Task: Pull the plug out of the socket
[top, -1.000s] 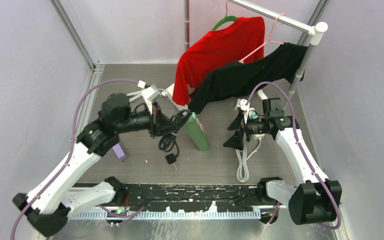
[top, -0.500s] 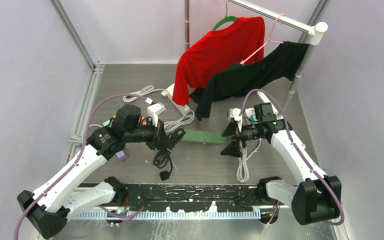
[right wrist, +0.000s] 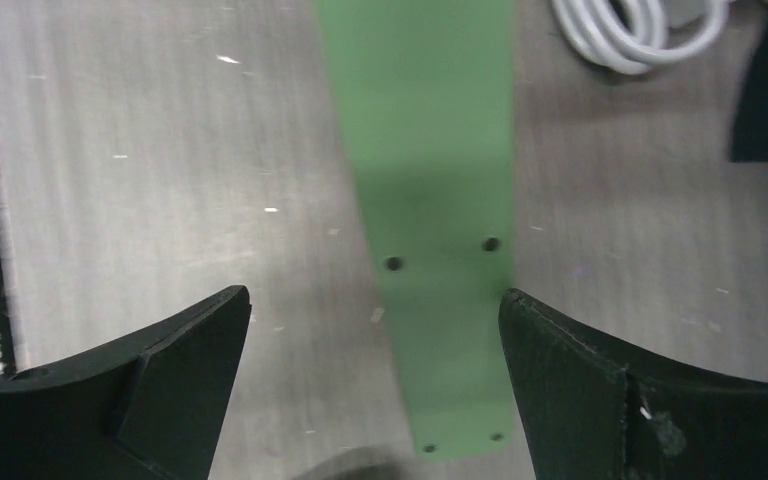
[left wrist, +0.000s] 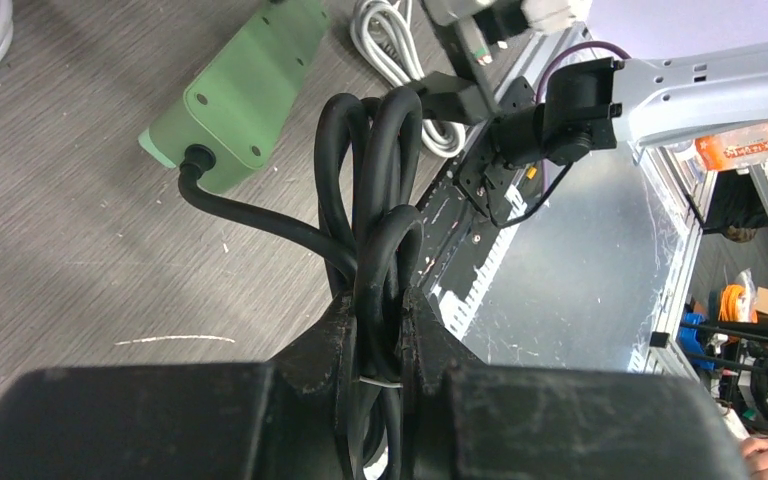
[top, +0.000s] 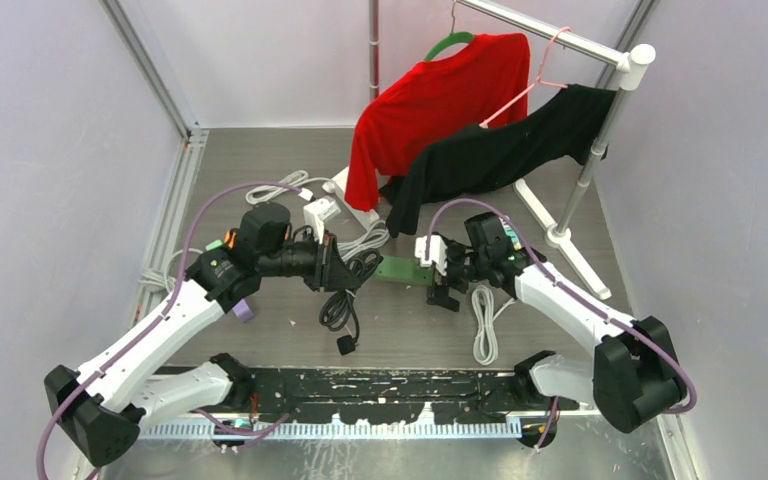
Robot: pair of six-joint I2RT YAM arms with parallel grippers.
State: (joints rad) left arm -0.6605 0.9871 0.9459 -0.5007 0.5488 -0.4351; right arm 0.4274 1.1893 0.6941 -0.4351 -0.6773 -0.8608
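Note:
A green power strip (top: 398, 268) hangs at a slant from its cable with its screwed underside up, so its sockets are hidden. Its black cable (top: 340, 300) leaves the left end and is bundled in loops. My left gripper (top: 345, 272) is shut on that bundle (left wrist: 380, 200), just left of the strip (left wrist: 250, 90). The cable's black plug (top: 344, 345) hangs loose below the bundle, in no socket. My right gripper (top: 442, 283) is open over the strip's right end. In the right wrist view the strip (right wrist: 430, 200) sits between its spread fingers (right wrist: 375, 300), nearer the right one.
A white power strip with its cable (top: 320, 212) lies behind the left gripper. A coiled white cable (top: 484, 325) lies at front right. A clothes rack (top: 600, 130) with a red shirt (top: 430, 95) and a black shirt (top: 500, 150) stands at the back. A purple block (top: 243, 310) sits beside the left arm.
The green strip has gone from standing on end to hanging at a slant. My left gripper has shifted with the cable bundle. My right arm has swung left to the strip's right end.

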